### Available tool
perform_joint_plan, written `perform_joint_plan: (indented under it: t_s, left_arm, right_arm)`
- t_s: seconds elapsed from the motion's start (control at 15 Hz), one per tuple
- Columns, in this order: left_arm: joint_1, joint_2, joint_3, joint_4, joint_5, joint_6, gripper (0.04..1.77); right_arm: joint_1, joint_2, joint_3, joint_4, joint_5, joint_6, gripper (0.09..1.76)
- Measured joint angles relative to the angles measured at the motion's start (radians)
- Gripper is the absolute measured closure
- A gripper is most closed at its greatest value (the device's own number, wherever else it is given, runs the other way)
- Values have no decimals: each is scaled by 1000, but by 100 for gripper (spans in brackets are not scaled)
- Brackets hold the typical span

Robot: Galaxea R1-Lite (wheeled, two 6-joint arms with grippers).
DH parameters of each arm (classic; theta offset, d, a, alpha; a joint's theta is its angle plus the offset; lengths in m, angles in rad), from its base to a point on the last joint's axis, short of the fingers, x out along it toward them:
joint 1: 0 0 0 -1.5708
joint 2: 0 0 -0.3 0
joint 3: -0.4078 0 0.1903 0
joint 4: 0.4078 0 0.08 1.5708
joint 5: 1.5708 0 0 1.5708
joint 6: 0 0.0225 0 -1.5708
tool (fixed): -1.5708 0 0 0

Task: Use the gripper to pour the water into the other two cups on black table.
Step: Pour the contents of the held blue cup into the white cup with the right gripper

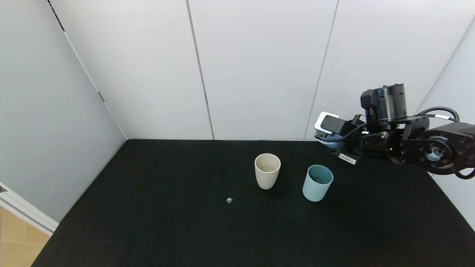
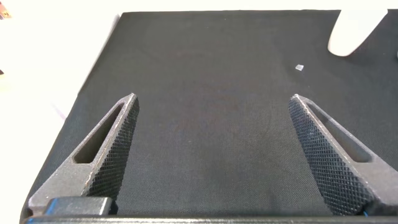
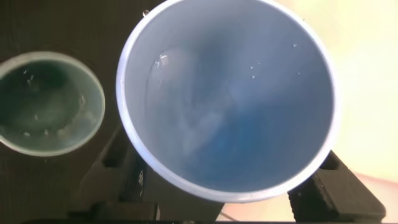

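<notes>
The cream-beige cup [image 1: 267, 171] and the teal-green cup [image 1: 317, 183] stand upright side by side on the black table [image 1: 156, 222]. My right gripper [image 1: 331, 144] hangs above the table behind and to the right of the teal cup. It is shut on the larger light blue cup [image 3: 230, 93], whose fingers [image 3: 121, 171] press its sides. The right wrist view looks into the blue cup's mouth: drops cling to its inner wall. The teal cup [image 3: 50, 102] beside it holds water with small bubbles. My left gripper [image 2: 211, 99] is open and empty, well up over the table's left part.
A tiny grey scrap [image 1: 229, 200] lies on the table in front and to the left of the cream cup; it also shows in the left wrist view [image 2: 300, 67]. White walls close the table at the back and both sides.
</notes>
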Motion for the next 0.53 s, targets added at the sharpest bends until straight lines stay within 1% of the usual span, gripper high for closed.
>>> perform_joint_plan:
  t_s: [0.53]
  left_arm:
    - [0,0,0,0,0,0,9]
  right_arm:
    - [100,69,-151,24,-11,1,60]
